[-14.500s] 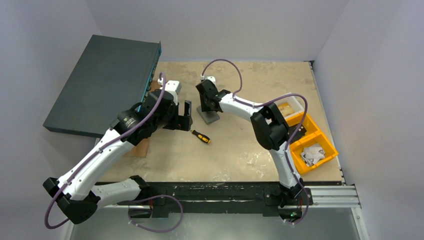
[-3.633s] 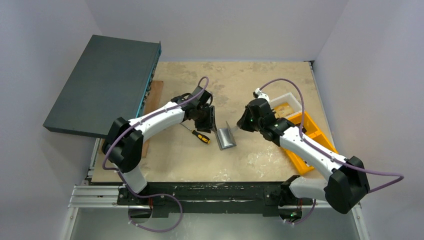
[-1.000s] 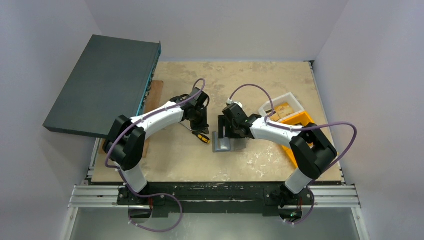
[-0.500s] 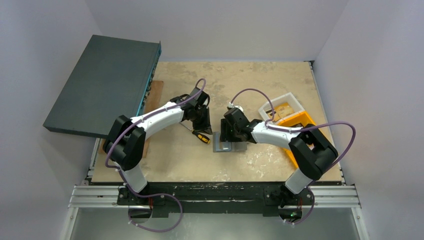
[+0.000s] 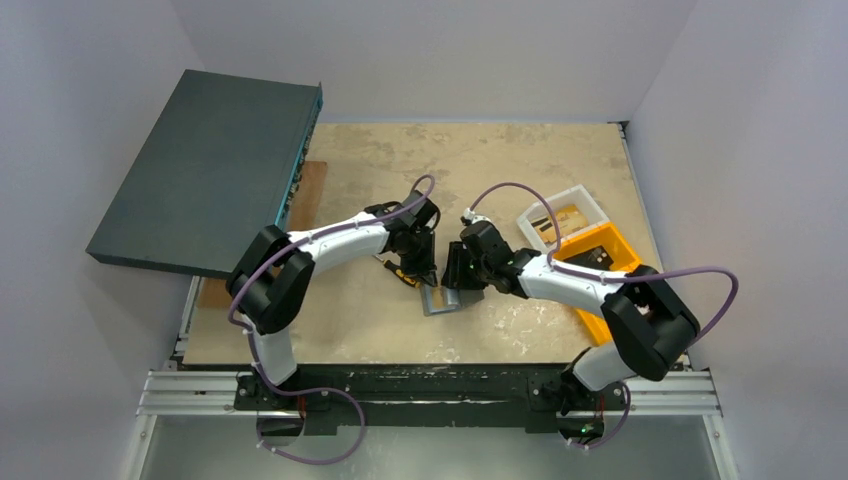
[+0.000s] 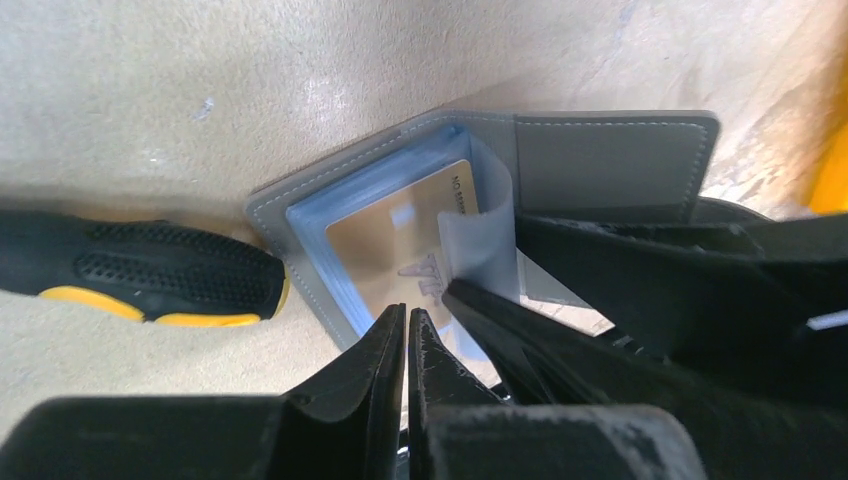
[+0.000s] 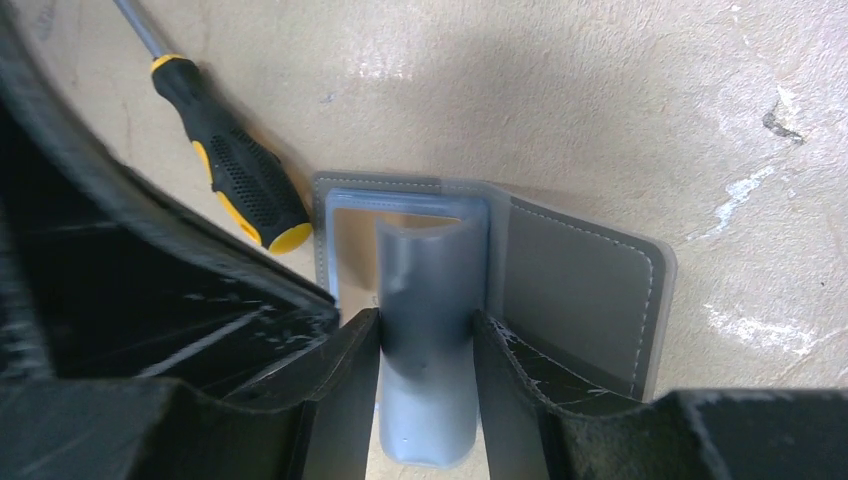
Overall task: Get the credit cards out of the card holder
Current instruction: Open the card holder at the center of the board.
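Card holder [image 7: 580, 290], a small flat grey bifold wallet, lay spread open on the scuffed beige tabletop [image 5: 500, 170] between my arms, where my right gripper [image 7: 425, 330] and left gripper [image 6: 405, 325] met over it. A black-and-yellow-handled screwdriver [image 6: 150, 270] lay just beside it. Right jaws stood half closed around a curled pale blue-grey plastic sleeve [image 7: 428, 270], touching both sides; left jaws were pinched together, empty, above the gold credit card [image 6: 400, 240]. I judged it best to lift that sleeve gently, pinning the cover, so the card's edge bared.
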You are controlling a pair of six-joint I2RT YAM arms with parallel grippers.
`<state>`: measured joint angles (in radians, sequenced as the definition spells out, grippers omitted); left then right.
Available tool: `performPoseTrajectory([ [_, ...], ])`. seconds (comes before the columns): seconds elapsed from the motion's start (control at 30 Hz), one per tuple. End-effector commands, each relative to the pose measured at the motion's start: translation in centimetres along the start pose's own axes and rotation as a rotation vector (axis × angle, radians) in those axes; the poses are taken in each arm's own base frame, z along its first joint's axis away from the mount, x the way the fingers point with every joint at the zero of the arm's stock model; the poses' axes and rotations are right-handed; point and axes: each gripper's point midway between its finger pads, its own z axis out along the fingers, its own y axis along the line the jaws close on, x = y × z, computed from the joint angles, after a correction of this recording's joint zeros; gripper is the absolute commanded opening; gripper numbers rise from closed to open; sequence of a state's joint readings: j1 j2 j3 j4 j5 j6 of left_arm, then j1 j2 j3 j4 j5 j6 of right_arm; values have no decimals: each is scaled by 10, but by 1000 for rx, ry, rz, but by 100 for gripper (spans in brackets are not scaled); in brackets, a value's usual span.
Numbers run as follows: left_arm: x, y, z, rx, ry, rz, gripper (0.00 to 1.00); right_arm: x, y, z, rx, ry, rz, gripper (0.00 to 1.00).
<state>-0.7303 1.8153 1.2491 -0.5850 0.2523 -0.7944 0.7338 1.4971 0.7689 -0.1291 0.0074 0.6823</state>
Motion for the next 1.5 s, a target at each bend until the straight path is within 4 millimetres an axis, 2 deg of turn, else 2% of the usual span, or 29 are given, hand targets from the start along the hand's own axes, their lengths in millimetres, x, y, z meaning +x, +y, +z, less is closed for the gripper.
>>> performPoseTrajectory([
  [0.0,-8,-13,10,1,-23,6,4,-11,15,-10,-77,-42,22,38],
  [0.2,-8,-12,20,-11,-11,1,3,-8,9,-12,-58,-37,32,35],
  [0.27,-9,-15,20,-5,-13,8,3,-10,10,-16,-63,-44,33,40],
  [0.4,-12,-27,16,29,-27,21,3,-22,18,-32,-81,-83,34,45],
  [0.53,-14,-44,12,76,-27,38,4,-39,29,-59,-112,-131,35,46],
  [0.63,-15,-57,14,108,-21,54,4,-50,30,-78,-107,-186,40,47],
  [0.77,-19,-73,23,173,-5,57,7,-48,21,-88,-92,-213,43,47],
  [0.8,-20,-77,25,189,1,61,8,-45,19,-87,-92,-212,62,43],
  [0.97,-22,-88,42,236,46,60,10,-30,15,-77,-114,-185,69,34],
  [1.17,-20,-88,53,235,82,49,11,-22,15,-60,-127,-159,66,23],
  [1.33,-20,-87,49,232,81,51,11,-9,6,-43,-109,-130,75,15],
  [1.47,-25,-89,34,235,48,72,13,7,-10,-29,-72,-107,90,12],
])
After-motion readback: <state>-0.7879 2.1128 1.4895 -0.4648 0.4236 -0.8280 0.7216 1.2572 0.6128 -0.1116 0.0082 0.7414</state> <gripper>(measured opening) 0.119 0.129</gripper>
